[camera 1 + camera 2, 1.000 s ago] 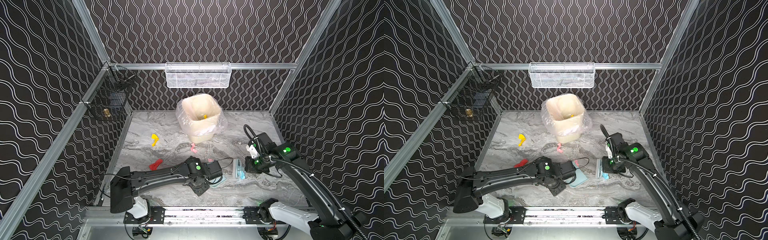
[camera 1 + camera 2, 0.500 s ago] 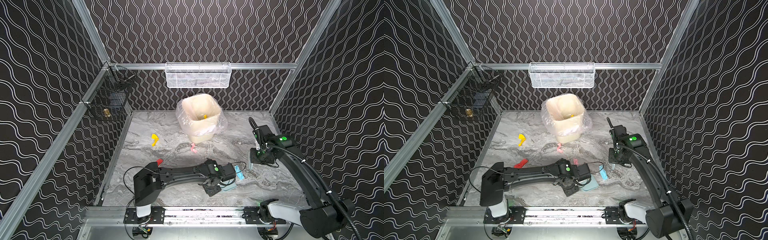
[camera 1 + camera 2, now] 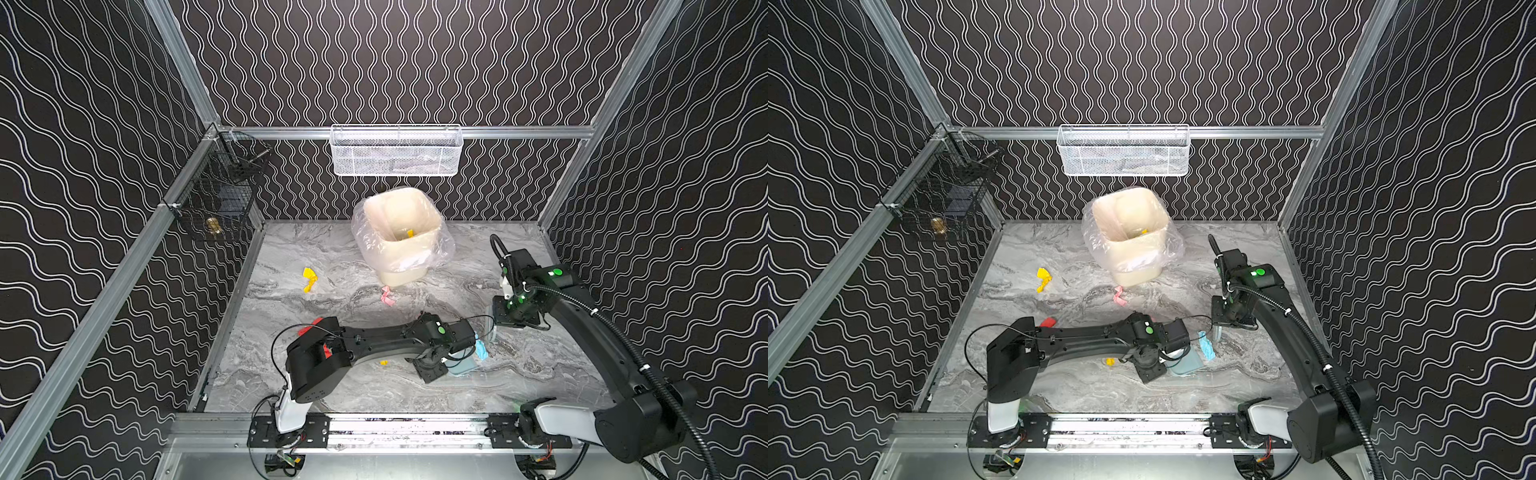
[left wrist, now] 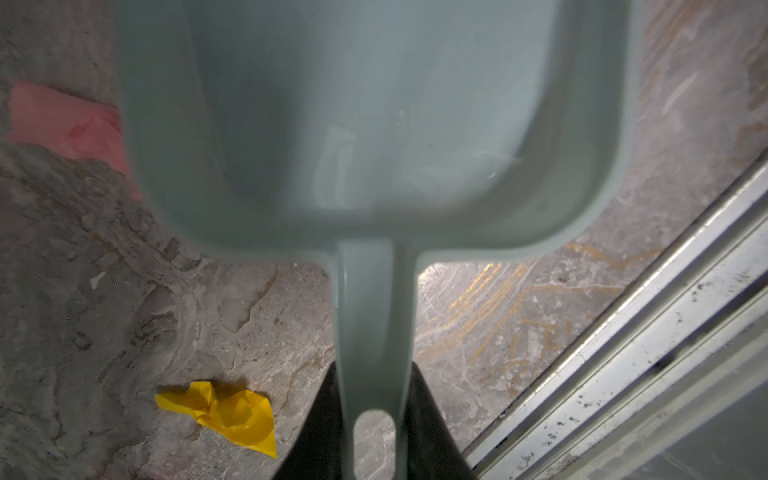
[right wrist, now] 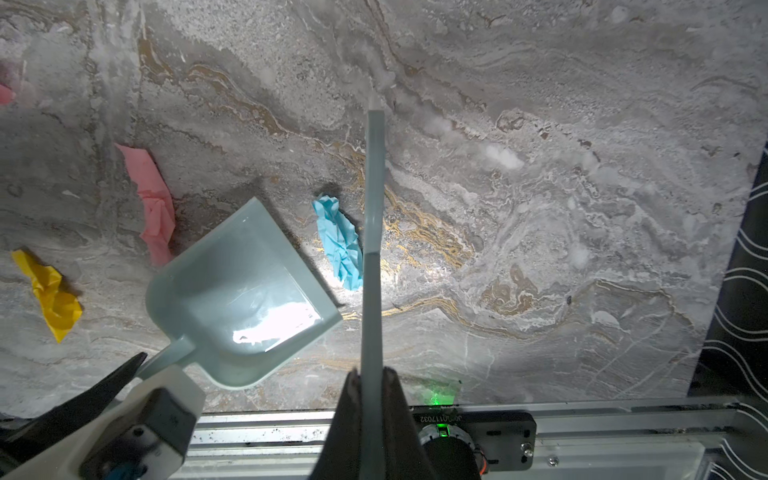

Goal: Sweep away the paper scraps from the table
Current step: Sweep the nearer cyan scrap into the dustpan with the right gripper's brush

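Observation:
On the marble table (image 3: 540, 374) my left gripper (image 4: 372, 386) is shut on the handle of the pale blue dustpan (image 3: 461, 365) (image 5: 241, 291), which lies flat near the front. My right gripper (image 5: 371, 374) is shut on the thin handle of the brush (image 5: 372, 249). A light blue paper scrap (image 3: 481, 349) (image 5: 338, 241) lies between the pan's mouth and the brush. Other paper scraps are a pink one (image 5: 153, 208) beside the pan, a small yellow one (image 3: 383, 362) (image 4: 224, 411), a red one (image 3: 309, 326), a larger yellow one (image 3: 309, 279) and a pink one (image 3: 387, 296).
A cream bin (image 3: 432, 232) lined with clear plastic stands at the back middle, with a yellow scrap inside it. A white mesh basket (image 3: 397, 151) hangs on the back wall and a black wire basket (image 3: 220, 195) on the left wall. An aluminium rail (image 3: 415, 428) edges the front.
My left arm has swung right, carrying the dustpan up to the light blue scrap. The right gripper with the brush has shifted only slightly.

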Tool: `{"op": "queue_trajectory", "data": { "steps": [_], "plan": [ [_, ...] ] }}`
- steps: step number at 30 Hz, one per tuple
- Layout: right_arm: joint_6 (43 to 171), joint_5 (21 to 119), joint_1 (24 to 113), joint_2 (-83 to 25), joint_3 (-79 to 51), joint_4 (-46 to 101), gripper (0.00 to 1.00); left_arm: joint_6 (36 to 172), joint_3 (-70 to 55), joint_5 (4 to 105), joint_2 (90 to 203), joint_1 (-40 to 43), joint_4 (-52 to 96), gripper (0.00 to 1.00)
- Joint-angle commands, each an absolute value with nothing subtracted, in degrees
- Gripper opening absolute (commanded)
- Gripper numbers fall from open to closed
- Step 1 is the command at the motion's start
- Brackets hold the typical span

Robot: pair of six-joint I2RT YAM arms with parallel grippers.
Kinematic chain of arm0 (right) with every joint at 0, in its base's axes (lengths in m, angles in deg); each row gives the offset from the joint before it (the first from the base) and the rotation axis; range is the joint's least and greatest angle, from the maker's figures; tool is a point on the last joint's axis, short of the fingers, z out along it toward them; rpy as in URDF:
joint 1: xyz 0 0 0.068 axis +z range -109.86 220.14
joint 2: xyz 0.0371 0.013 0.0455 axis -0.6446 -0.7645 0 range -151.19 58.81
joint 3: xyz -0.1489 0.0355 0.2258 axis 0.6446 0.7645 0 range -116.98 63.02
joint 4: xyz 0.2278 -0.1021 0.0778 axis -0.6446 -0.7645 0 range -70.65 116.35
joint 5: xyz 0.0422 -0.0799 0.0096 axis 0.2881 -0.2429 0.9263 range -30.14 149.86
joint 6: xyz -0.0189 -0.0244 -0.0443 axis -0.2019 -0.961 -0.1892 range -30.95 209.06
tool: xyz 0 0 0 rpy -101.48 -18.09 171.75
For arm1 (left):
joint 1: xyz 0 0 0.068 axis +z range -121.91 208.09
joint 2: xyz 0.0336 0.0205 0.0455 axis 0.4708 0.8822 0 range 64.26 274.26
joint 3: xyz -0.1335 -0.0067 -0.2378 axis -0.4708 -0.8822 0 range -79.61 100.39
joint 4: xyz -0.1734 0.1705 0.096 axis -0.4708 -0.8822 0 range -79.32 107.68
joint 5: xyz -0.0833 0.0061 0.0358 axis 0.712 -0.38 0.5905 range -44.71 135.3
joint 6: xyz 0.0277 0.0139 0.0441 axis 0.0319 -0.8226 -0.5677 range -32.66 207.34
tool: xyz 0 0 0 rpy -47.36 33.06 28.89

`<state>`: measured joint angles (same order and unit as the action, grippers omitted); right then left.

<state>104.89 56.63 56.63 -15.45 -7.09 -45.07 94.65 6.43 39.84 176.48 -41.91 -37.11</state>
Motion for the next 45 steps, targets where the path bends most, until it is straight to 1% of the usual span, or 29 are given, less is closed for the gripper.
{"op": "queue_trajectory", "data": {
  "steps": [1,4,9,18,22,25,27,32,35,38,45],
  "plan": [
    [104.12,58.29,56.75,-15.8,-7.02,-46.18,0.0,93.27,6.95,40.89,177.23,-41.79,-37.01,0.0],
    [103.8,59.43,56.84,-16.35,-7.01,-48.47,0.0,93.05,6.89,41.4,177.8,-41.76,-36.99,0.0],
    [104.93,62.79,57.82,-14.29,-5.57,-47.4,0.0,93.14,6.61,41.36,178.27,-41.7,-36.9,0.0],
    [107.72,67.51,64.81,-14.48,-7.61,-47.1,0.0,93.1,6.7,41.26,178.87,-41.7,-35.88,0.0],
    [108.57,68.54,64.82,-13.7,-8.43,-47.41,0.0,93.48,5.62,40.99,178.35,-41.7,-34.42,0.0],
    [109.17,63.78,64.71,-12.48,-8.95,-48.56,0.0,93.99,4.44,41.0,177.61,-41.7,-32.97,0.0],
    [109.11,61.04,62.98,-12.38,-9.22,-50.01,0.0,94.35,3.53,41.2,177.29,-41.7,-32.14,0.0],
    [107.36,60.05,61.15,-12.97,-7.44,-48.72,0.0,94.57,2.57,41.62,177.34,-41.7,-31.38,0.0],
    [105.87,61.93,61.17,-14.49,-7.03,-48.66,0.0,94.44,2.73,41.52,177.51,-41.7,-31.31,0.0],
    [105.11,66.0,61.61,-13.6,-6.61,-47.04,0.0,94.46,2.96,41.45,177.64,-41.7,-31.34,0.0],
    [107.57,72.81,66.8,-11.91,-5.93,-46.34,0.0,95.1,2.92,40.91,177.64,-41.7,-30.7,0.0]
  ]
}}
